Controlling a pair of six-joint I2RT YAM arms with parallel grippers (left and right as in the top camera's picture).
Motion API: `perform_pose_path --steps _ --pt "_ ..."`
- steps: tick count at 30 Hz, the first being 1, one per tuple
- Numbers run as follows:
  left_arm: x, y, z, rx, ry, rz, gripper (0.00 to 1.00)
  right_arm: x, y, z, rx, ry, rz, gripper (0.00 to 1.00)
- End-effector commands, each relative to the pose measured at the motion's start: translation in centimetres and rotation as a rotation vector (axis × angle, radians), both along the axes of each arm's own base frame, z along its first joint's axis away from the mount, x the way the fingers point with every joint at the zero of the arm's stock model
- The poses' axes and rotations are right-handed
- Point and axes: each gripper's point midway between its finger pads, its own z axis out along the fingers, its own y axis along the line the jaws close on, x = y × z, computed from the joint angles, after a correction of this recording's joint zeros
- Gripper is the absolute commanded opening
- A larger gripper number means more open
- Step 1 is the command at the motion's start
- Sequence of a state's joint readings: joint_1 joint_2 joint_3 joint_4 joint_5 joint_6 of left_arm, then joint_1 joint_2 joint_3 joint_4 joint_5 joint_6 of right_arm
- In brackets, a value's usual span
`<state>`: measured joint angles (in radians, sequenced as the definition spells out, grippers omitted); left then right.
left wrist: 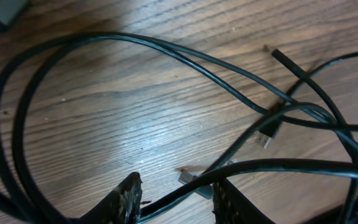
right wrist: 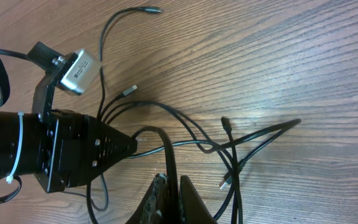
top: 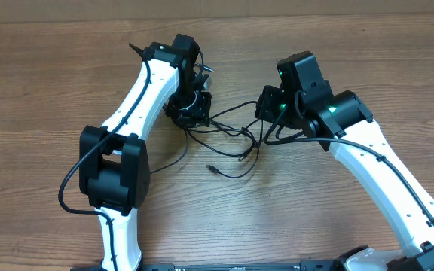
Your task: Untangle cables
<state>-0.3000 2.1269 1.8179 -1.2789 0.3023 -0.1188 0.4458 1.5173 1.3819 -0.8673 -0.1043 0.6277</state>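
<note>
Left wrist cam: the left gripper was chopped off by the bottom edge, the cables ran out of frame on three sides, and some grey thing in the top corner was pure blur. Right wrist cam cropped the right gripper the same way. From overhead both sets of fingertips were buried out of sight, and the plug tips were too tiny to identify.

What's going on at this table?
Two white robot arms are working on a tangle of thin black cables with small plug tips, lying on the wooden table. The right claw is shut on one strand. The left claw is open, with a strand running through its gap. The cords cross over each other between the arms.
</note>
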Motion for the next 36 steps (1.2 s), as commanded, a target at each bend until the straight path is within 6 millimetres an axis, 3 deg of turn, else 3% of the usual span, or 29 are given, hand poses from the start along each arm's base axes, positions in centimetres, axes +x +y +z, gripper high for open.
perform_pose_path --steps 1,9,14,20,29,36 --pt "0.1 0.8 -0.7 0.056 0.002 0.024 0.37 0.5 -0.3 1.7 0.002 -0.048 -0.009 0.04" --pt "0.3 1.2 -0.9 0.082 -0.002 0.049 0.31 0.6 -1.9 1.1 -0.077 -0.045 -0.06 0.04" --pt "0.3 1.2 -0.9 0.081 -0.005 0.049 0.05 0.4 -3.1 0.7 -0.129 -0.035 -0.09 0.04" --pt "0.3 1.1 -0.9 0.081 -0.005 0.049 0.04 0.2 -5.4 0.0 -0.191 -0.001 -0.145 0.04" --pt "0.3 1.1 -0.9 0.081 -0.005 0.048 0.04 -0.8 -10.5 -1.2 -0.274 0.099 -0.257 0.04" --pt "0.3 1.1 -0.9 0.081 -0.005 0.048 0.05 -1.5 -12.9 -1.8 -0.293 0.157 -0.311 0.04"
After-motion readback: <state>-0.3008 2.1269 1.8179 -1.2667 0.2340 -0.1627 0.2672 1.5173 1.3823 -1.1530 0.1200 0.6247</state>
